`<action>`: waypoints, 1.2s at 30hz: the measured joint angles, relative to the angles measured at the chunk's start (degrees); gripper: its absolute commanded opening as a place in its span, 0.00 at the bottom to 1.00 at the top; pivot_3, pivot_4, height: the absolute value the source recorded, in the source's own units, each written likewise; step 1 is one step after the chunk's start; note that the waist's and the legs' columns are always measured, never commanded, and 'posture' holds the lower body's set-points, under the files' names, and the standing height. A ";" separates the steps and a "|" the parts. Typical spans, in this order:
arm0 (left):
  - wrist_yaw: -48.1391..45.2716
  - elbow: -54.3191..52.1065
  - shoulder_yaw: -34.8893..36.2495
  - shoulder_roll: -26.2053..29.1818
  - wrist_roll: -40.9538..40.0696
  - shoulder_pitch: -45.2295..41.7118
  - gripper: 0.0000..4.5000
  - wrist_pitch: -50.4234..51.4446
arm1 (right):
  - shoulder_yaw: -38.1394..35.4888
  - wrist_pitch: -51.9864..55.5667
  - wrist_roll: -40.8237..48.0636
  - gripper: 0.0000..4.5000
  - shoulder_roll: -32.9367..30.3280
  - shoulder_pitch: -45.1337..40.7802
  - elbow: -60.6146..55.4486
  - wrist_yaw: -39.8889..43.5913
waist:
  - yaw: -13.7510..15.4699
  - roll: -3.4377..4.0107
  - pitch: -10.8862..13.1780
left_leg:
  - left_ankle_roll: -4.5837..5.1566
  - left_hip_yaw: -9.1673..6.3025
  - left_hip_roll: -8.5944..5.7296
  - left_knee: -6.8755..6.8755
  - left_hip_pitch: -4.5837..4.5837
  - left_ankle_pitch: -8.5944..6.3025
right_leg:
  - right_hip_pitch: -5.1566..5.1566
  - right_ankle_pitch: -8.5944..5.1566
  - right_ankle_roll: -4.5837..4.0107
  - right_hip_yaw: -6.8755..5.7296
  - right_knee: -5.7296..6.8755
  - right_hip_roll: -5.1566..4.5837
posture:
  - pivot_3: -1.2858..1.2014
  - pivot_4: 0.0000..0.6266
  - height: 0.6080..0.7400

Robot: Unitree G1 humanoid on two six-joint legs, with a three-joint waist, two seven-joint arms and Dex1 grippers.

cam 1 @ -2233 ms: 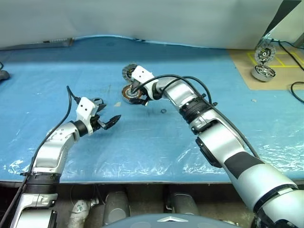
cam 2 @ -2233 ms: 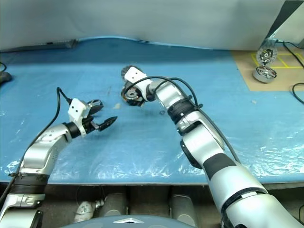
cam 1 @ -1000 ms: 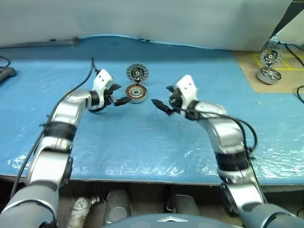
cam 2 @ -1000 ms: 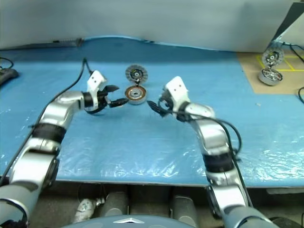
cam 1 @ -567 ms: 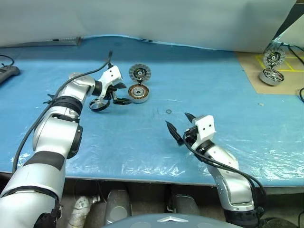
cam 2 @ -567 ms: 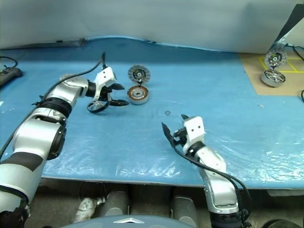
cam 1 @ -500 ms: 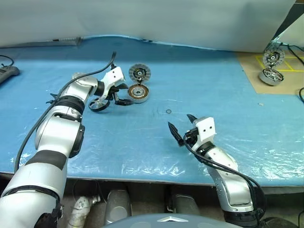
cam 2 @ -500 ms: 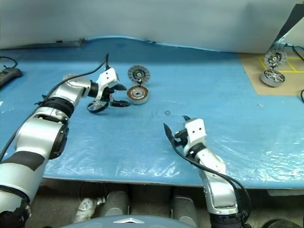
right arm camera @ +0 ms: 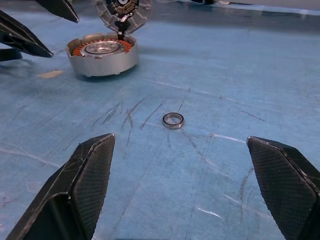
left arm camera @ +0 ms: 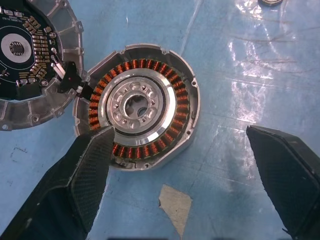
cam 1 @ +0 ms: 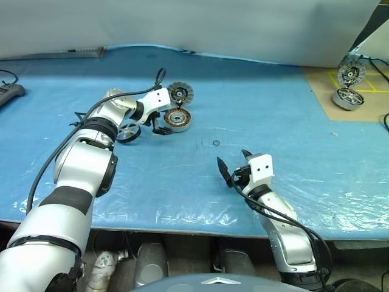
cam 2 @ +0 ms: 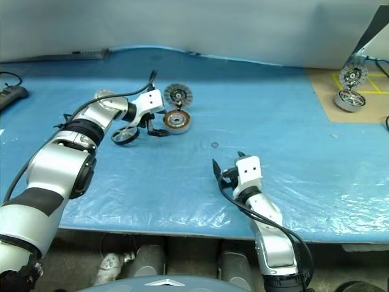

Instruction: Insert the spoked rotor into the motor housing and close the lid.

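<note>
Here the left tool hangs with its black fingers spread wide and empty, just above and beside the squat round grey metal motor housing with its ring of copper-brown windings. In the left wrist view one finger overlaps the housing's rim; whether it touches, I cannot tell. The small flat dark spoked rotor with the shiny silver rim lies on the far side of that tool from the housing, close beside the left forearm, so the left arm is much the nearer one for picking it up. The round grey ribbed lid stands open just behind the housing, joined to it. The right tool, likewise spread and empty, sits well apart from the housing, nearer the table's front edge, with a small metal ring between. A blue plastic sheet covers the table; a tan cardboard lies far to the housing's right.
</note>
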 measured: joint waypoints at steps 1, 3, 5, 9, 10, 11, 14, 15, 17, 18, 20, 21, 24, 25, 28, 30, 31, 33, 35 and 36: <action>-0.02 0.15 -0.04 -0.07 0.37 -0.21 1.00 0.23 | 0.00 0.03 0.00 1.00 -0.02 -0.12 0.08 -0.07 | 0.00 0.00 0.00 | 0.00 0.00 0.00 -0.01 0.00 0.00 | 0.01 0.00 0.00 -0.01 -0.03 0.00 | 0.52 0.24 1.00; -0.30 0.62 -0.08 -0.24 1.06 -0.99 1.00 0.80 | -0.03 0.10 0.02 1.00 0.00 -0.74 0.47 -0.28 | -0.01 -0.03 0.02 | 0.00 -0.01 0.00 -0.02 0.00 0.00 | 0.01 0.01 0.01 -0.01 -0.05 0.00 | 0.52 0.24 1.00; -0.05 0.83 -0.82 -0.32 2.76 -2.46 1.00 1.29 | -0.17 0.26 0.12 1.00 0.24 -2.00 1.30 -0.75 | -0.01 -0.07 0.05 | 0.00 -0.02 0.00 -0.02 -0.01 0.00 | 0.02 0.01 0.02 -0.02 -0.07 0.00 | 0.52 0.24 1.00; 0.16 0.83 -2.36 -0.43 5.63 -4.63 1.00 1.67 | -0.54 0.79 0.86 1.00 0.98 -2.84 1.59 -1.37 | -0.01 -0.07 0.05 | 0.00 -0.02 -0.02 -0.19 0.12 0.00 | 0.20 0.02 0.03 -0.05 -0.30 -0.01 | 0.52 0.24 1.00; -0.03 0.85 -2.58 -0.55 6.09 -4.76 1.00 1.94 | -0.57 1.16 1.20 1.00 1.05 -2.75 1.58 -1.36 | -0.01 -0.07 0.05 | 0.00 -0.02 -0.03 -0.24 0.15 0.00 | 0.25 0.02 0.04 -0.06 -0.35 -0.01 | 0.52 0.24 1.00; -0.18 0.89 -2.86 -0.73 6.69 -4.88 1.00 2.10 | -0.58 1.57 1.60 1.00 1.05 -2.61 1.57 -1.31 | 0.00 -0.07 0.05 | 0.00 -0.04 -0.04 -0.28 0.16 0.00 | 0.27 0.02 0.04 -0.07 -0.36 -0.01 | 0.52 0.24 1.00; -0.70 1.04 -4.19 -0.94 8.56 -5.34 1.00 3.02 | -0.57 3.31 2.47 1.00 0.76 -2.41 1.53 -0.86 | 0.00 -0.07 0.06 | 0.00 -0.06 -0.05 -0.34 0.15 0.00 | 0.27 0.02 0.03 -0.10 -0.39 0.00 | 0.52 0.24 1.00; -1.22 1.10 -4.64 -1.05 9.26 -5.68 1.00 3.29 | -0.60 4.01 2.78 1.00 0.35 -2.42 1.51 -0.57 | 0.00 -0.08 0.07 | 0.00 -0.07 -0.05 -0.36 0.15 0.00 | 0.27 0.02 0.03 -0.11 -0.40 -0.01 | 0.52 0.24 1.00; -1.80 1.14 -5.71 -1.38 10.52 -6.51 1.00 3.75 | -0.70 5.44 3.86 1.00 -0.76 -2.56 1.39 0.35 | 0.02 -0.09 0.09 | 0.00 -0.08 -0.06 -0.36 0.15 0.00 | 0.29 0.02 0.03 -0.11 -0.40 -0.02 | 0.52 0.24 1.00; -2.21 1.14 -6.08 -1.56 11.04 -6.82 1.00 3.82 | -0.88 6.11 4.43 1.00 -1.27 -2.78 1.36 0.89 | 0.02 -0.09 0.09 | 0.00 -0.08 -0.07 -0.36 0.17 0.00 | 0.31 0.02 0.04 -0.11 -0.40 -0.02 | 0.52 0.24 1.00; -2.91 1.14 -6.78 -2.13 11.80 -7.03 1.00 4.10 | -1.19 7.28 4.85 1.00 -2.58 -3.64 1.34 1.86 | 0.04 -0.10 0.10 | 0.00 -0.08 -0.09 -0.35 0.25 0.00 | 0.39 0.02 0.04 -0.11 -0.40 -0.05 | 0.52 0.24 1.00; -3.09 1.14 -6.90 -2.51 12.02 -7.03 1.00 4.25 | -1.37 7.71 5.08 1.00 -3.11 -4.24 1.32 2.15 | 0.06 -0.11 0.11 | 0.01 -0.08 -0.09 -0.35 0.27 0.00 | 0.40 0.03 0.04 -0.11 -0.39 -0.05 | 0.52 0.24 1.00; -3.14 1.14 -6.89 -3.59 12.24 -7.07 1.00 4.61 | -1.63 8.94 6.05 1.00 -3.71 -4.91 0.54 2.89 | 0.09 -0.12 0.11 | 0.01 -0.08 -0.09 -0.35 0.28 0.01 | 0.41 0.03 0.04 -0.10 -0.38 -0.04 | 0.52 0.24 1.00; -3.39 1.14 -6.89 -3.94 12.32 -7.17 1.00 4.88 | -1.63 9.38 6.47 1.00 -3.89 -4.95 0.24 3.11 | 0.10 -0.12 0.11 | 0.01 -0.08 -0.09 -0.35 0.27 0.01 | 0.41 0.03 0.04 -0.11 -0.38 -0.05 | 0.52 0.24 1.00; -3.87 1.15 -7.15 -4.39 12.80 -7.77 1.00 5.06 | -1.60 10.28 6.81 1.00 -4.44 -4.83 -0.46 3.39 | 0.10 -0.15 0.14 | 0.01 -0.08 -0.09 -0.36 0.26 0.01 | 0.41 0.03 0.04 -0.11 -0.39 -0.04 | 0.52 0.24 1.00; -3.80 1.18 -7.41 -4.53 13.21 -8.32 1.00 5.13 | -1.58 10.64 6.86 1.00 -4.49 -4.56 -0.93 3.55 | 0.10 -0.15 0.15 | 0.01 -0.08 -0.09 -0.36 0.26 0.01 | 0.41 0.02 0.04 -0.11 -0.40 -0.04 | 0.52 0.24 1.00; -3.56 1.19 -7.43 -4.82 13.40 -8.68 1.00 5.47 | -1.53 10.94 6.96 1.00 -4.48 -4.25 -1.18 3.58 | 0.11 -0.16 0.15 | 0.01 -0.08 -0.10 -0.36 0.26 0.01 | 0.41 0.02 0.04 -0.12 -0.40 -0.05 | 0.52 0.24 1.00; -3.30 1.19 -7.50 -5.42 13.70 -8.94 1.00 5.79 | -1.33 11.40 7.00 1.00 -4.46 -3.87 -1.57 3.60 | 0.11 -0.16 0.15 | 0.01 -0.08 -0.12 -0.36 0.27 0.01 | 0.41 0.02 0.04 -0.11 -0.40 -0.07 | 0.52 0.24 1.00; -2.86 1.27 -8.13 -6.06 14.28 -8.94 1.00 6.00 | -1.12 11.62 7.01 1.00 -4.44 -3.40 -2.07 3.58 | 0.13 -0.17 0.16 | 0.02 -0.08 -0.12 -0.36 0.27 0.01 | 0.41 0.03 0.04 -0.11 -0.40 -0.08 | 0.52 0.24 1.00; -2.78 1.36 -8.28 -6.33 14.53 -8.94 1.00 6.22 | -1.08 11.71 7.03 1.00 -4.41 -3.10 -2.36 3.57 | 0.13 -0.17 0.16 | 0.02 -0.08 -0.12 -0.36 0.26 0.01 | 0.41 0.03 0.04 -0.11 -0.40 -0.08 | 0.52 0.24 1.00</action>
